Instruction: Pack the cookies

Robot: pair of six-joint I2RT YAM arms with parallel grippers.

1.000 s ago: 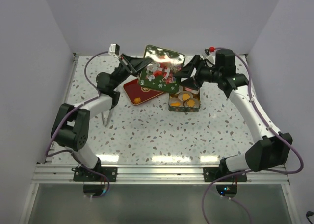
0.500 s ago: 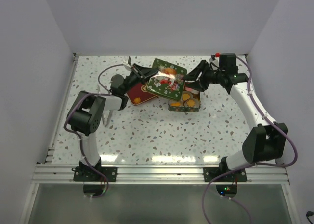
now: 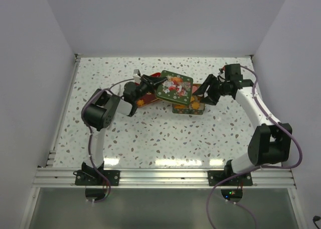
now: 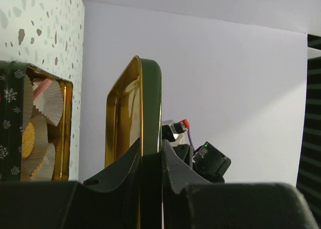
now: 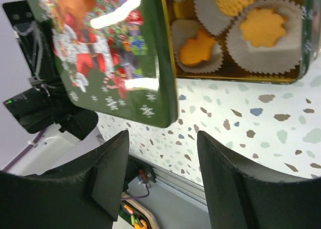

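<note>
The left gripper (image 4: 150,149) is pinching the tin lid (image 3: 174,86) by its edge, holding it tilted above the open tin (image 3: 194,108) lying to its right. The cookies (image 5: 263,25) are sitting inside in paper cups (image 5: 200,8), and the right gripper (image 5: 161,136) is hovering alongside, jaws parted.

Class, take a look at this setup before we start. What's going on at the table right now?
The left end effector is shut on the edge of the green Christmas tin lid, holding it partly over the open tin. The lid is not yet seated. Inside the tin sit orange cookies in white paper cups. The right end effector is open beside the tin, holding nothing. A red tray lies on the table by the left arm.
</note>
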